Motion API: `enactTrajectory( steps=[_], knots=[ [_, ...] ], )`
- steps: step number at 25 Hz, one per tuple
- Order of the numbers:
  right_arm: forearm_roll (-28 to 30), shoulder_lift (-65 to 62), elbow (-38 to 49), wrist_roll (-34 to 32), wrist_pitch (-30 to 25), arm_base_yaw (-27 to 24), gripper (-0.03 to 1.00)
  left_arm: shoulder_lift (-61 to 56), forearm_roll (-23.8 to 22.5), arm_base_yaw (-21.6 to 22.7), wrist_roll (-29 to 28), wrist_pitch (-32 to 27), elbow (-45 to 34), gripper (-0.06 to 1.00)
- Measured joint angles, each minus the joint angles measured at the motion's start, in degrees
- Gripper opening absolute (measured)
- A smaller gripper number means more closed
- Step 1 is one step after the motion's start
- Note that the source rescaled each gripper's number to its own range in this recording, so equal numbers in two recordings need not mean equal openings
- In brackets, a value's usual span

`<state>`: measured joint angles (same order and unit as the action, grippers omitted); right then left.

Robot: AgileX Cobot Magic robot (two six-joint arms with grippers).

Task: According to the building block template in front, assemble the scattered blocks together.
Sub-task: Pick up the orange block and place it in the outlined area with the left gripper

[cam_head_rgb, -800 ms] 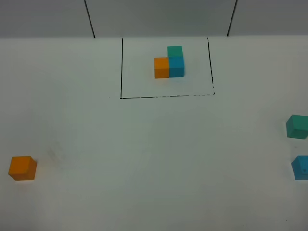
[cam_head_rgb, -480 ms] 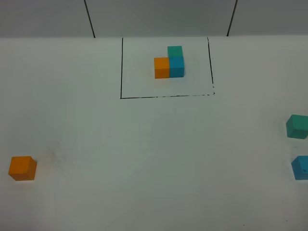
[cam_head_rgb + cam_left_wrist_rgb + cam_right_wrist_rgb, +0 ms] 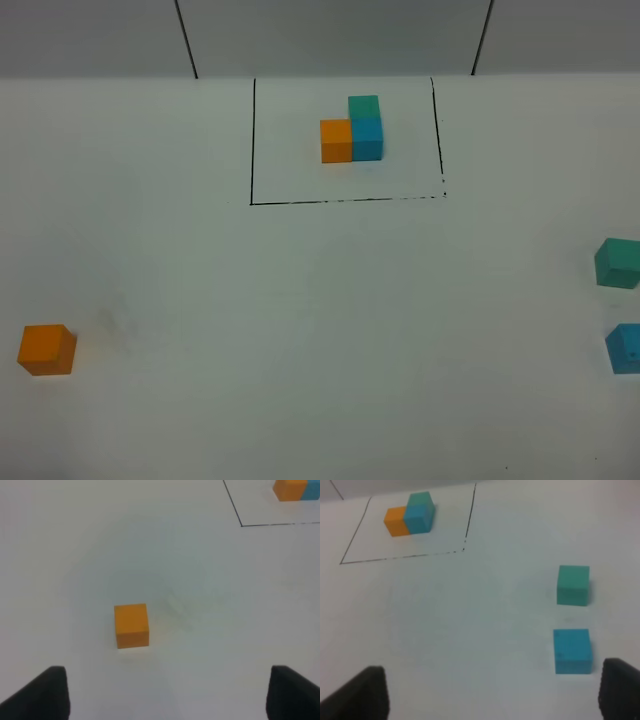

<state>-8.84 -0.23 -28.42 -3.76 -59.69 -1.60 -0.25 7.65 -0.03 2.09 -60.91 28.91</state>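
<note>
1. Nearest the front of the table (image 3: 210,580), left wrist view: the left gripper (image 3: 165,695) hangs above the white surface and looks forward and down. Only its two dark fingertips (image 3: 37,692) show, spread wide apart with nothing between them.
2. Right wrist view: the right gripper (image 3: 487,692) is posed likewise, its jaws wide open and holding nothing.
3. Orange cube (image 3: 131,625): it sits on the table ahead of the left gripper, clear of both fingertips. In the exterior high view it lies at the near left.
4. Sky-blue cube (image 3: 572,650): it sits ahead of the right gripper, nearer one fingertip than the other. Teal-green cube (image 3: 573,584): it stands just beyond the sky-blue cube, apart from it. Both lie at the right edge of the exterior high view.
5. Farthest, building block template (image 3: 353,128): orange beside blue, teal-green behind blue, standing inside the black rectangle (image 3: 345,201) and well apart from all three loose cubes.
</note>
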Motion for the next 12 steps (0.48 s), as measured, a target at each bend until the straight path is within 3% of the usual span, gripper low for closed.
enactTrajectory(
  steps=[7,12],
  knots=[
    [-0.06,0.0,0.0,0.12,0.0,0.0,0.72,0.0,0.0,0.0,0.0,0.0,0.0,0.7],
    [-0.18,0.0,0.0,0.59,0.0,0.0,0.9,0.0,0.0,0.0,0.0,0.0,0.0,0.7]
  ],
)
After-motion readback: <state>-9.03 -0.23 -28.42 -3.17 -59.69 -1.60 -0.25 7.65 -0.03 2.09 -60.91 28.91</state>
